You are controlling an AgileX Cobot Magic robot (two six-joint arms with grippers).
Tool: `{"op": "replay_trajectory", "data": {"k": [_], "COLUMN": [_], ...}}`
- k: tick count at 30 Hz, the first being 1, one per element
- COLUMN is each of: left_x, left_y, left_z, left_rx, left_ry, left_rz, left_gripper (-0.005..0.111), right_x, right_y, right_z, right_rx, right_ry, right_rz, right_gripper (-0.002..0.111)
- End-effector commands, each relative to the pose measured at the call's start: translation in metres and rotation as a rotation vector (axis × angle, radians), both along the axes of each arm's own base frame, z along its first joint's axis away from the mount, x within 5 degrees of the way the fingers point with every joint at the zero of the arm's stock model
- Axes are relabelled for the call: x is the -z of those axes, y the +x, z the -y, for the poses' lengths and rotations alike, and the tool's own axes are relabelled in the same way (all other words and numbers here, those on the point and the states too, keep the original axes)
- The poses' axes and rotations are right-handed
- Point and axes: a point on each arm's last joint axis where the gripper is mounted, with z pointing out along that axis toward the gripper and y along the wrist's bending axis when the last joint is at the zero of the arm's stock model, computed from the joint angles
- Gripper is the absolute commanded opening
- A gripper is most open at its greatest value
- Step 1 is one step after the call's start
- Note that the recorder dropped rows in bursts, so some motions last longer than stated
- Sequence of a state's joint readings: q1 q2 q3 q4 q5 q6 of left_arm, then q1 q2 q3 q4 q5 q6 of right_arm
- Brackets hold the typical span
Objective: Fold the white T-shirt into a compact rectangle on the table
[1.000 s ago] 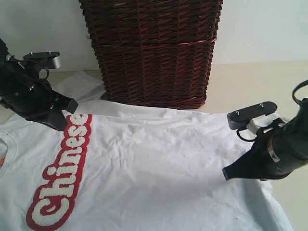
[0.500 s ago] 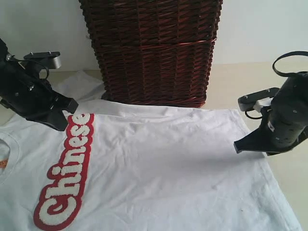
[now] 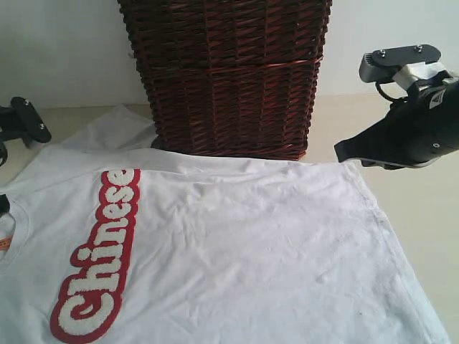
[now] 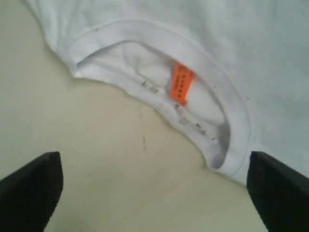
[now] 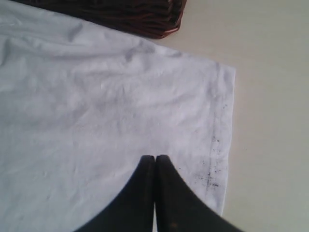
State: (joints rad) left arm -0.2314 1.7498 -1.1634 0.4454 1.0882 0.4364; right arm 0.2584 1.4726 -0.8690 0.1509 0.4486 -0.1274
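The white T-shirt (image 3: 237, 251) lies spread flat on the table (image 3: 423, 201), its red-outlined "Chinese" lettering (image 3: 97, 254) at the left. In the left wrist view my left gripper (image 4: 154, 193) is open wide over bare table, just short of the collar and its orange neck tag (image 4: 182, 83). Nothing is between its fingers (image 4: 31, 193). My right gripper (image 3: 340, 152) hangs shut and empty above the shirt's back right hem corner (image 5: 224, 72). Its tips (image 5: 155, 162) are pressed together over the cloth.
A dark brown wicker basket (image 3: 226, 72) stands at the back middle, touching the shirt's far edge. Bare table lies to the right of the hem (image 5: 275, 121) and in front of the collar (image 4: 96, 154). A sleeve (image 3: 115, 125) pokes out left of the basket.
My left gripper has opened and pulled back left, almost out of the exterior view. My right gripper has risen up and back off the cloth.
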Motion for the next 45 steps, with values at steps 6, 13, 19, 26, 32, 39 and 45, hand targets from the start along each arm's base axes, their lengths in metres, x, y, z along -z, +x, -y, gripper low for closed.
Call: {"op": "replay_trajectory", "data": {"k": [6,13,19,26,32,39,45], "left_x": [-0.009,-0.009,-0.008,-0.006,-0.002,0.003,0.000], "left_y": [0.014,0.021,0.026,0.029,0.022,0.006,0.007], "left_z": [-0.007,0.001,0.009,0.020,0.026,0.013,-0.044], "left_rx": [0.208,0.242,0.241,0.184,0.422,0.753,0.630], "left_ry": [0.123,0.045,-0.041,-0.191,-0.198,-0.328,-0.557], "left_rz": [0.092,0.186,0.255,0.309,0.172,-0.096,-0.012], "left_gripper": [0.105,0.105,0.105,0.105,0.105,0.105,0.105], "right_x": [-0.002,-0.001,-0.002,-0.002,0.001,0.004,0.004], "right_y": [0.000,0.000,0.000,0.000,0.001,0.002,0.002], "right_z": [0.001,0.001,0.001,0.001,0.000,0.000,0.000], "right_rx": [-0.018,-0.031,-0.028,-0.028,-0.027,-0.029,-0.023], "right_ry": [-0.008,-0.017,-0.013,-0.013,-0.012,-0.016,-0.005], "right_rz": [0.029,0.033,0.034,0.034,0.026,0.016,0.013], "right_gripper": [0.000,0.000,0.000,0.000,0.000,0.000,0.000]}}
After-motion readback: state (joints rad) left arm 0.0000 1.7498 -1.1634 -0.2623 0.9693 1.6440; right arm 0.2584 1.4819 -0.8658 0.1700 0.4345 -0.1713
